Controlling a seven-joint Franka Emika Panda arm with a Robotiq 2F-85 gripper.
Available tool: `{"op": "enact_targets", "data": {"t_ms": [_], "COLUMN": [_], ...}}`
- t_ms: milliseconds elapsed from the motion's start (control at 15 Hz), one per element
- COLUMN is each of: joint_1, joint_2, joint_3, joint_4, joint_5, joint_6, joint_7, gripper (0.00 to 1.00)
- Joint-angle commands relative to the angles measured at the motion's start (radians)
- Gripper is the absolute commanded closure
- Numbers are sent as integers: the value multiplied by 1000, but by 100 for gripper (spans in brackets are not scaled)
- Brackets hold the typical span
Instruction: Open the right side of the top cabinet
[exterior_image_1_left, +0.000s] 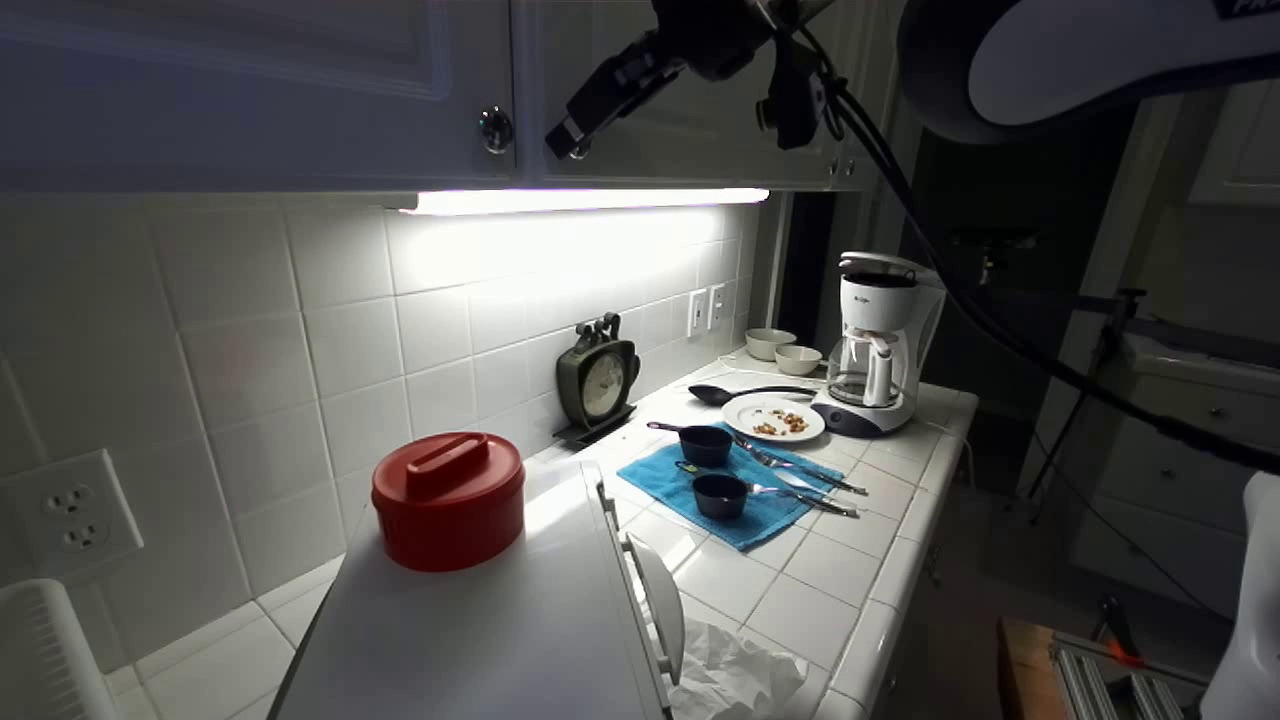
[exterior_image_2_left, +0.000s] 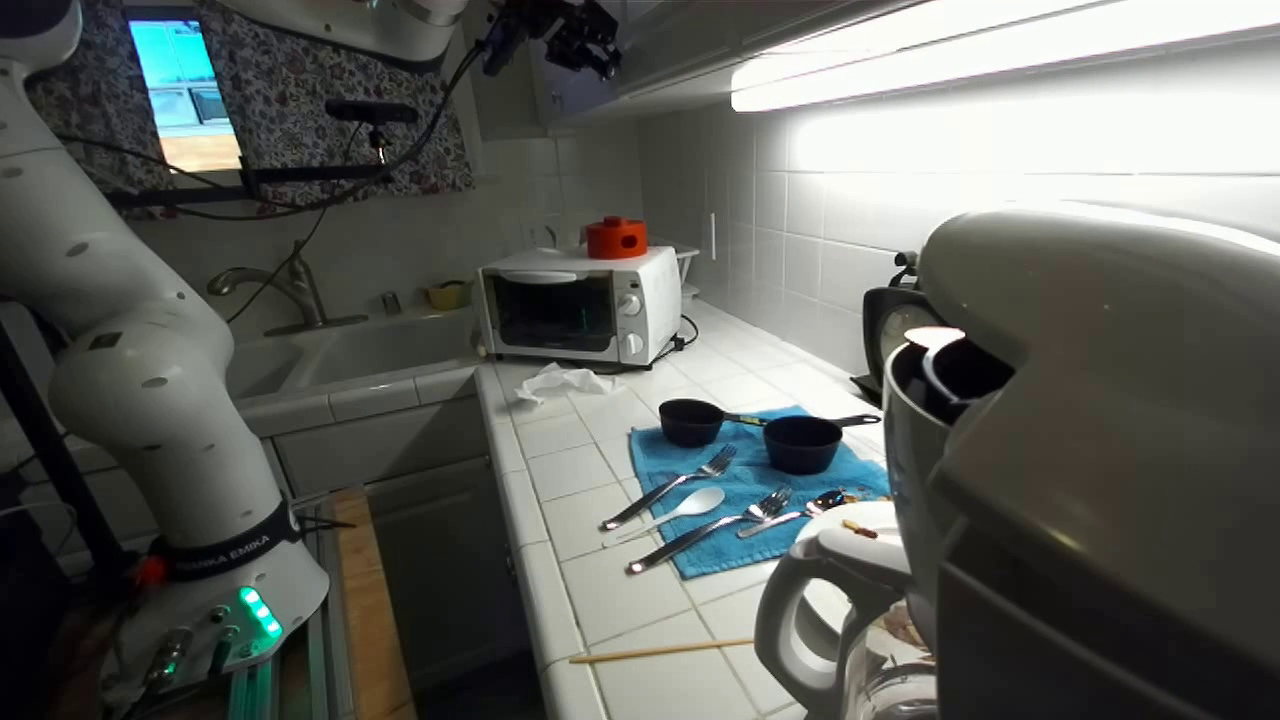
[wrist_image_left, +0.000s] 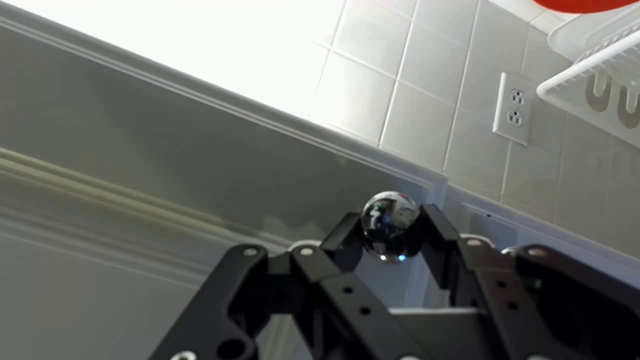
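My claw (wrist_image_left: 391, 227) comes first, wrist view: clamped on the round silver knob (wrist_image_left: 390, 215). The fingertips (wrist_image_left: 345, 235) lie along both sides of it and I see no gap; how deep they reach behind it is hidden.

Handling estimate: hard, polished, mirror-bright, so probably slippery. A straight tug may let the ball squeeze out forward. Best purchase should be behind its widest part, toward the door. I can grip firmly; the metal does not look fragile.

Just behind: the right-hand door (wrist_image_left: 175, 150) of the top cabinet (exterior_image_1_left: 545, 60), with my knob at its lower left corner. Looks closed. Wide, panelled, surely stiff; I expect moderate weight carried by hinges, light to swing once any catch yields. Hinges presumably on the edge away from the knob, so I should follow an arc and let the wrist turn.

Beside it: the twin door (exterior_image_1_left: 250, 90), its own knob (exterior_image_1_left: 495, 130) near my claw in an exterior view. Not that one.

Below: the light tube (exterior_image_1_left: 590, 201) along the cabinet's underside, likely brittle; avoid dipping.

Farthest: the tiled counter (exterior_image_1_left: 800, 610), carrying the toaster oven (exterior_image_2_left: 575, 305), well apart from my grip.
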Motion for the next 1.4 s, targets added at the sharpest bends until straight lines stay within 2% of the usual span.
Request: {"op": "enact_targets", "data": {"t_ms": [0, 533, 1333], "joint_1": [63, 103, 129], "joint_2": [-24, -73, -161], "joint_3": [-22, -33, -55], "joint_4": [-16, -28, -73], "joint_5": [76, 87, 113], "joint_6": [-133, -288, -404], "joint_7": [-61, -120, -159], "gripper": [88, 89, 89]}}
